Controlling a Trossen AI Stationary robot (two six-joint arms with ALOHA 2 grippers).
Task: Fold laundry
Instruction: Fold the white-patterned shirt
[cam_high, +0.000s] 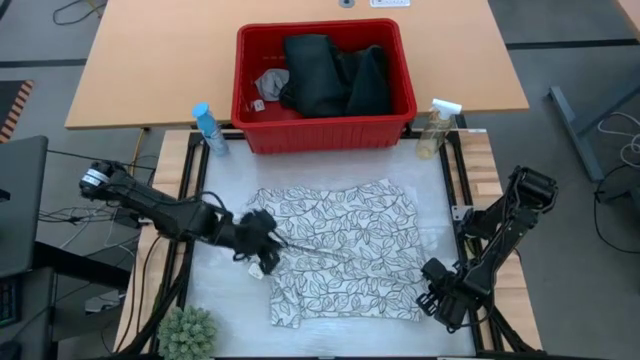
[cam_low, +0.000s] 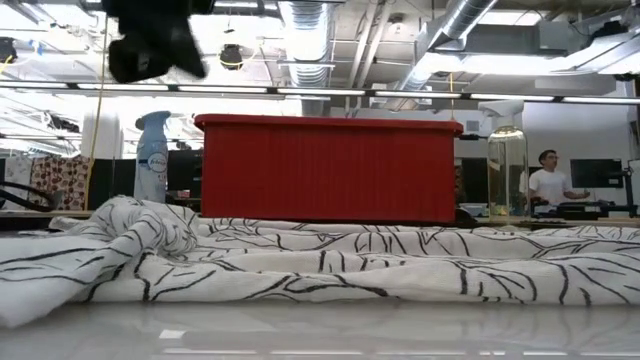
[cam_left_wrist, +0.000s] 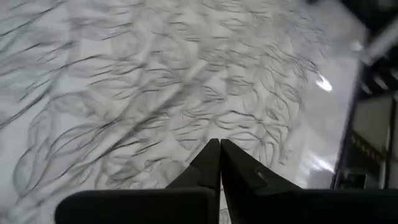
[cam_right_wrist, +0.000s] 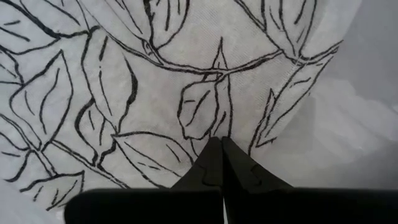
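Nearest the table's front edge: right gripper (cam_high: 437, 292) at the lower right corner of the white leaf-print cloth (cam_high: 345, 250), fingers (cam_right_wrist: 214, 163) pressed fully together, tips meeting over the cloth's hem; whether any fabric is pinched between them cannot be told. A little farther in, on the other side: left gripper (cam_high: 262, 247) over the cloth's left edge, fingers (cam_left_wrist: 217, 163) likewise closed tight with no gap, held above the fabric in the left wrist view and gripping nothing visible there. Between the two grippers: the cloth spread flat across the pale work mat (cam_high: 225, 300), wrinkled, its left part bunched into a low ridge in the low view. At the front left corner: a small green plant (cam_high: 187, 335). Farther back, just beyond the cloth: a blue spray bottle (cam_high: 208, 128) on the left, a clear spray bottle (cam_high: 437, 125) on the right, and between them a red basket (cam_high: 325, 132). Inside the basket: dark jeans (cam_high: 330, 75) filling most of it, with a small grey cloth (cam_high: 270, 82) at their left. Farthest, in the room behind: a person (cam_low: 548, 180) in a white top.
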